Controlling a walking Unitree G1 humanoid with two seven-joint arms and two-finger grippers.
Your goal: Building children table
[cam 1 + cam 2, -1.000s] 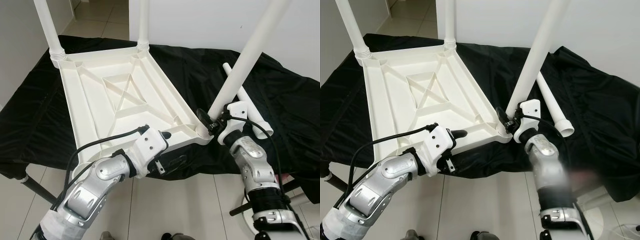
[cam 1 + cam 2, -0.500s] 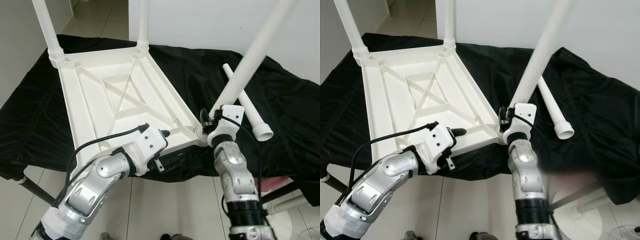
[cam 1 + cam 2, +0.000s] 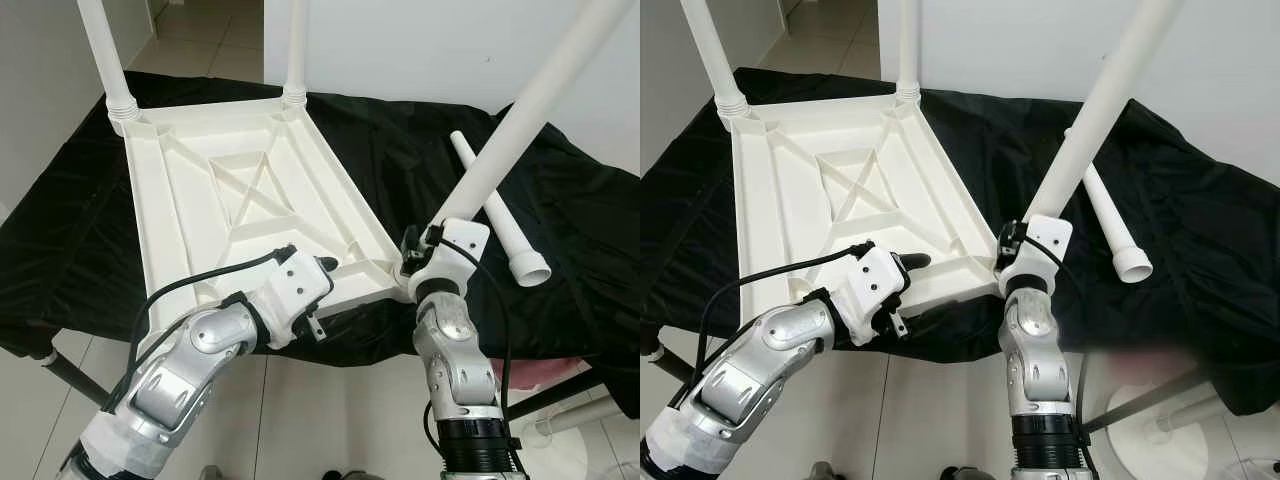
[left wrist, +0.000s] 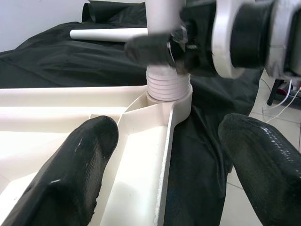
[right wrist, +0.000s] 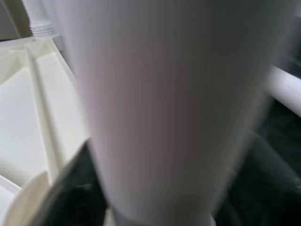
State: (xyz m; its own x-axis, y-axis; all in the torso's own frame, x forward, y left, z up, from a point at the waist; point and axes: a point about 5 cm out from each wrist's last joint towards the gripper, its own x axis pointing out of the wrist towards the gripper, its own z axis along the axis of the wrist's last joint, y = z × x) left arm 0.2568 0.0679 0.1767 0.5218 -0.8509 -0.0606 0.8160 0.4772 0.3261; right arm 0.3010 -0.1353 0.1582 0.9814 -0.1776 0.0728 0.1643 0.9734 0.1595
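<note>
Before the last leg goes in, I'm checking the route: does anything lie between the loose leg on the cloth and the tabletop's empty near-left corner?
The left gripper straddles the tabletop rim near that corner; the loose leg lies beyond the right gripper.

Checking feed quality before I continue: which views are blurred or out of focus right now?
Right wrist view: soft, the white leg too close to focus. Left wrist view: the near left gripper's fingers sharp, the right gripper behind them smeared. Right eye view: crisp, apart from a blurred patch at lower right.

Table legs (image 3: 103, 50) run past the top edge.
</note>
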